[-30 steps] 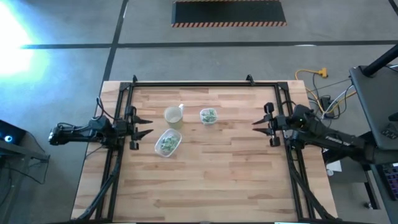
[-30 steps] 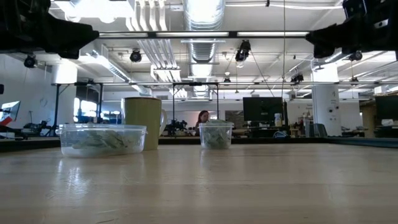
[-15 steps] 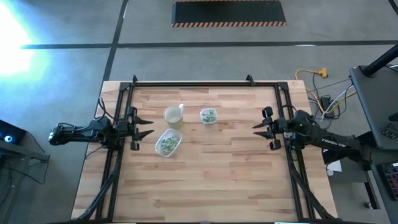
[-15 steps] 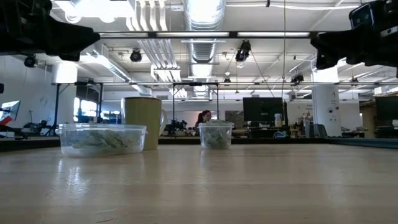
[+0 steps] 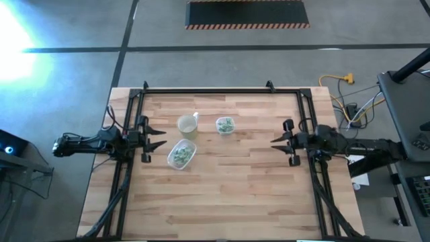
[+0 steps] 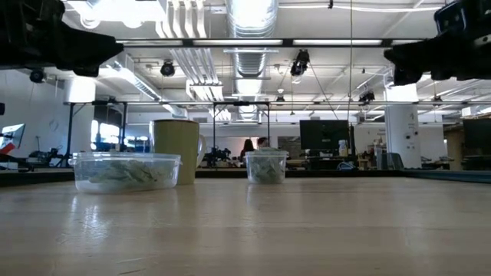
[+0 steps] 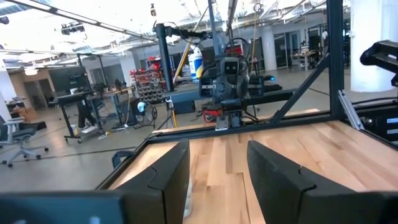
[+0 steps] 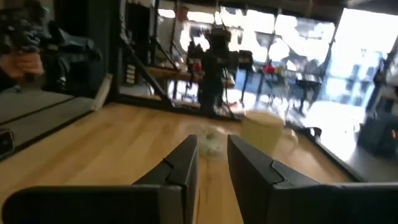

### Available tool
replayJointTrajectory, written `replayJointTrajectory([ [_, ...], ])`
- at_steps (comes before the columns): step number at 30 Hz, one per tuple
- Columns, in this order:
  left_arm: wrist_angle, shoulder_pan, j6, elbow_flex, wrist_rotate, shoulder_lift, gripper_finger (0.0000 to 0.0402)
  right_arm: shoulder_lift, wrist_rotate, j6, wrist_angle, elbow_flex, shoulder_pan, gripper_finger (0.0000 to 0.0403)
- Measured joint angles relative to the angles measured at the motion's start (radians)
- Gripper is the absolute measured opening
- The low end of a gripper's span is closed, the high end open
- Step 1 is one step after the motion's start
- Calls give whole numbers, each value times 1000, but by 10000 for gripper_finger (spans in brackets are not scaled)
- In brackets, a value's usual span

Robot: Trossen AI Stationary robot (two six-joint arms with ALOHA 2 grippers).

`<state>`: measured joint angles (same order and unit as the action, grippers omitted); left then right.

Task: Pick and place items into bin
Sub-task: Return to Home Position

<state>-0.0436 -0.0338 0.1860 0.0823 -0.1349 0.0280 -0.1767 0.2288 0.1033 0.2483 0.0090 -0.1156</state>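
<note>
Only at table height, person (image 6: pixel 248 145) behind small bin (image 6: pixel 266 167).

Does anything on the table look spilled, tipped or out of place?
Nothing stands out. The cup stands upright, the wide bin and the small bin sit level with the packets inside, and no packet lies loose on the table. The left end effector and right end effector hover at its sides.

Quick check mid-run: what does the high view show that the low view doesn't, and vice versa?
Only high: the left gripper and right gripper in full, the left part open and the right nearly shut, at opposite sides of the table. Only low: the ceiling ducts overhead, beyond the table. Both: the cup, the wide bin and the small bin, packets inside each.
</note>
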Motion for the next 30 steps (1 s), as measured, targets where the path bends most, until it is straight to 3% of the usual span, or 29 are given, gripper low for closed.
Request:
replayJointTrajectory([
  [5,1,0,0,-5,0,0,144,-1,-99,-37,-130,0,-14,80],
  [15,9,0,1,-22,-1,0,144,0,-99,-56,-209,0,-12,85],
  [22,-1,0,1,-18,-1,0,144,3,-98,4,-133,0,29,74],
  [30,0,0,2,-15,-1,0,144,120,-94,28,-159,0,36,77],
])
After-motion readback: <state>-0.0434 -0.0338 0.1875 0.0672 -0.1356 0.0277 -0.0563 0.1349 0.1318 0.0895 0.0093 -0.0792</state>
